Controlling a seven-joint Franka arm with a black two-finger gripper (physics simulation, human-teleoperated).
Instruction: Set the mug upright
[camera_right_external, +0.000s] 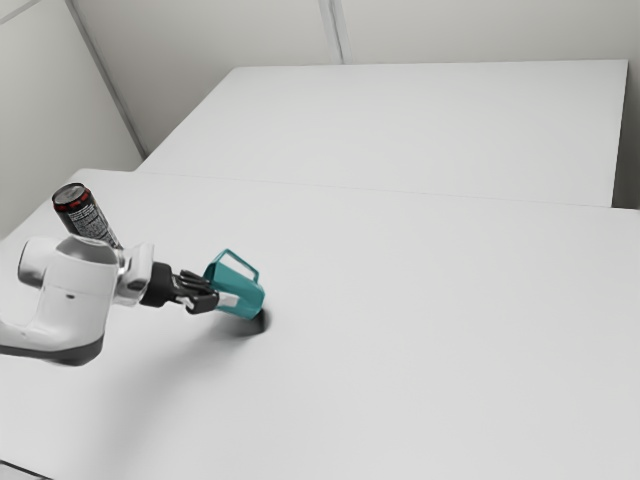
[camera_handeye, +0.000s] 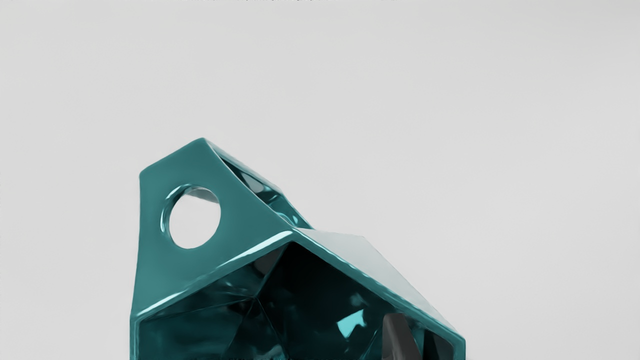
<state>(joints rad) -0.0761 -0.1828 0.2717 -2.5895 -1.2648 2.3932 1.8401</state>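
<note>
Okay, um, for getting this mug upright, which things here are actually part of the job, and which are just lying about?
Part of the job:
- teal mug, tipped, its mouth toward the gripper
- black gripper, at the mug's mouth

Just lying about:
- dark can with a red band near its top, toward the exterior view's left

The desk (camera_right_external: 420, 350) is white and smooth, with a straight far edge. On it, toward the exterior view's left, is 1 dark can (camera_right_external: 88, 218) with red near its top. A dark shadow lies by the tilted mug (camera_right_external: 238, 292); whether the mug touches the desk is unclear
</note>
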